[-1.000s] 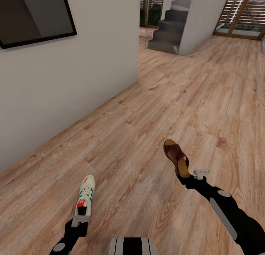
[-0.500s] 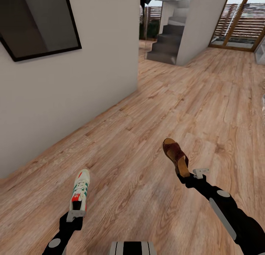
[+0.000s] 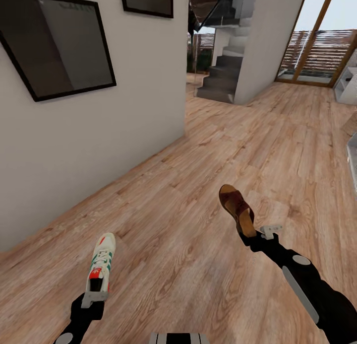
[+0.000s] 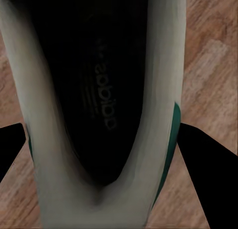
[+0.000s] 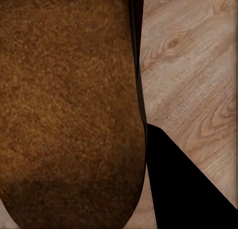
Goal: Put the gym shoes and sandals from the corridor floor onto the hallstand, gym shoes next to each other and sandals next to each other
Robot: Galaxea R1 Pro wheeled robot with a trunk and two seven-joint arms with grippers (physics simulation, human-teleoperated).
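Over the floor [image 3: 208, 150] beside the wall [image 3: 99, 125] I've got the right fingers [image 3: 246, 237] clamped on the sandal's [image 3: 236, 208] heel and the left fingers [image 3: 94, 290] clamped on the sneaker's [image 3: 100, 262] heel, both shoes carried clear of the planks.

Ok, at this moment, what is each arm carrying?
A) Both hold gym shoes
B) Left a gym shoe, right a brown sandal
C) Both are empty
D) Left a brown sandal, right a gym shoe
B: in the head view the left gripper holds the gym shoe by its heel, and the right gripper holds the sandal.
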